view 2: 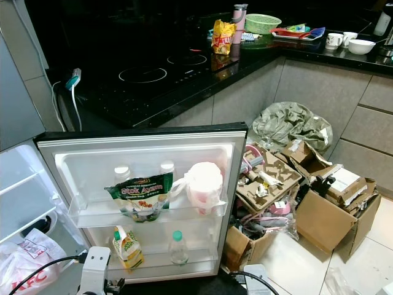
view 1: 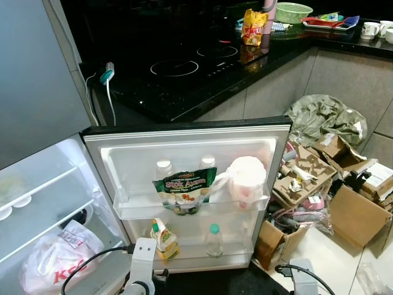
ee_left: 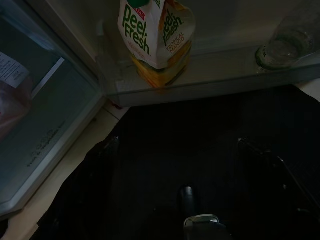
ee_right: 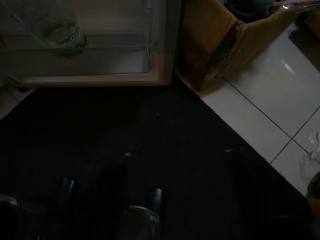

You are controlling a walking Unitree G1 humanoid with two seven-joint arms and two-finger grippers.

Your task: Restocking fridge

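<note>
The fridge door [view 1: 184,138] stands wide open. Its upper shelf holds a green Stok Ayam pouch [view 1: 184,190], a tied white plastic bag [view 1: 247,181] and two white-capped bottles [view 1: 164,167] behind them. On the lower shelf are a Peel Fresh juice carton [ee_left: 155,40] and a clear green-capped bottle [ee_right: 62,30]. A white KFC bag [view 1: 55,264] lies low inside the fridge. My left gripper [ee_left: 175,145] hangs over a black mat, below the carton, its dim fingers apart. My right gripper [ee_right: 179,152] hangs by the door's corner, fingers apart and holding nothing.
Opened cardboard boxes [view 1: 350,215] and a crumpled grey-green bag [view 1: 322,117] crowd the tiled floor right of the door. Behind the door runs a black counter with a cooktop [view 1: 184,67], a yellow snack bag [view 1: 253,27] and a green basket [view 1: 292,11]. A black mat [ee_right: 150,125] lies underfoot.
</note>
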